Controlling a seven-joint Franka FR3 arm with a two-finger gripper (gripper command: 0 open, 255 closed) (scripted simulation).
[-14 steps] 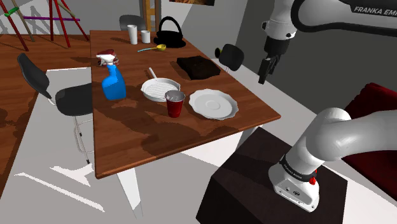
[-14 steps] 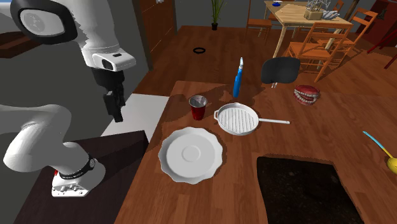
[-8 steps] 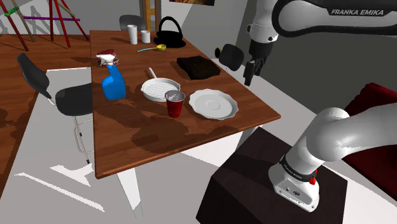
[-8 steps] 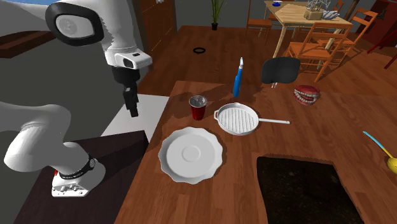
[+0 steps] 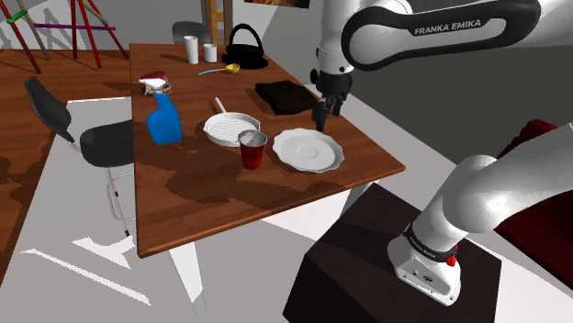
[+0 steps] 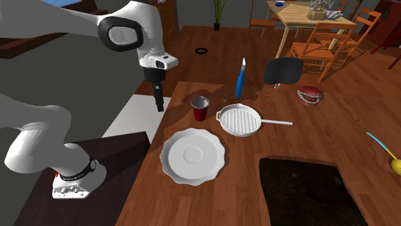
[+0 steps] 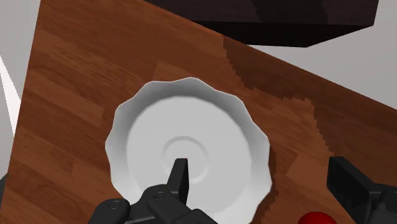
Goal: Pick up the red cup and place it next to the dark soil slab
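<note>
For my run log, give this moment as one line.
claw open, empty, above plate | red cup upright on table, untouched | slab near plate

A brown wooden table (image 5: 239, 197) has a black chair (image 5: 101, 142) beside it. Reddish wooden plank floor (image 5: 23, 119) lies around, and light wooden dining chairs (image 6: 315, 45) stand farther off.

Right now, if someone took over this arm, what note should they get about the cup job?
Black gripper: open, empty, hovering over the white scalloped plate.
Red cup: upright on the brown wooden table beside that plate, untouched.
Dark soil slab: flat on the table, apart from the cup.
Done: nothing yet. Left: grasp the cup, lift it, set it next to the slab.
</note>
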